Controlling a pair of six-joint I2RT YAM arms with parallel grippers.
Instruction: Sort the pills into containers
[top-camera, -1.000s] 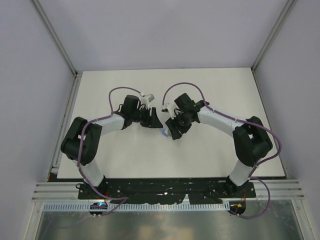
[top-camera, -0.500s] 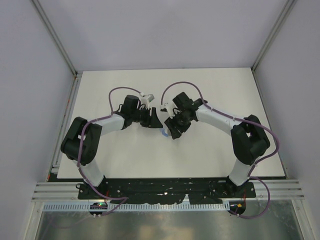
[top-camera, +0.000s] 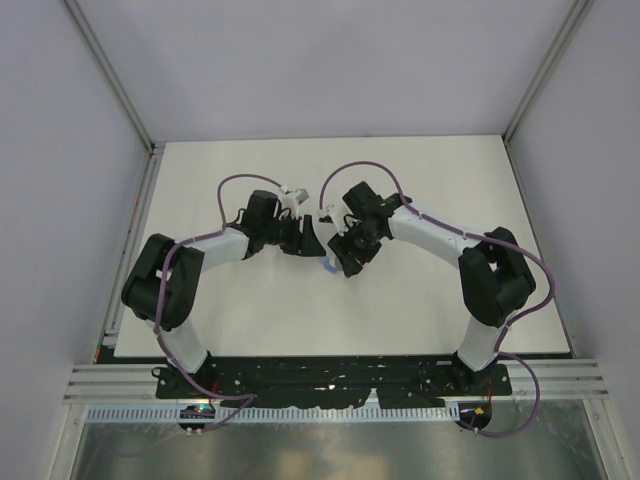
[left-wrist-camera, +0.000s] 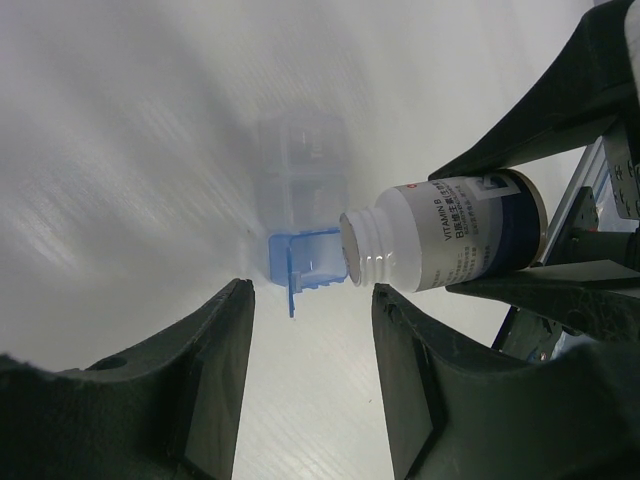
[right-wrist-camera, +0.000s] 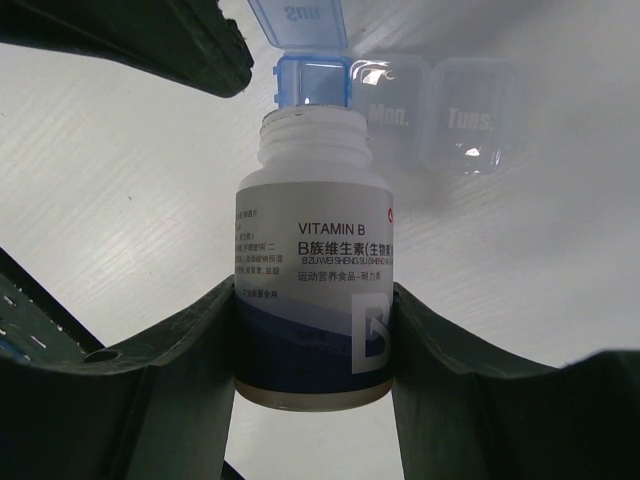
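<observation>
My right claw (right-wrist-camera: 313, 295) pinches the uncapped bottle (right-wrist-camera: 313, 220) by its body, tipped so the mouth points at the pill box's (right-wrist-camera: 440, 100) open blue Sunday cell (right-wrist-camera: 312, 78), ready, I judge, to pour. My left claw (left-wrist-camera: 310, 320) hangs spread and empty just beside it, above the bench (top-camera: 250, 320). The right wrist view reads the day lids, the left shows the bottle lying near level, and overhead the arms hide almost all of it.

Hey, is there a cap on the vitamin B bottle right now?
No, the vitamin B bottle shows a bare threaded neck with no cap on it, its mouth pointing at the pill organizer.
</observation>
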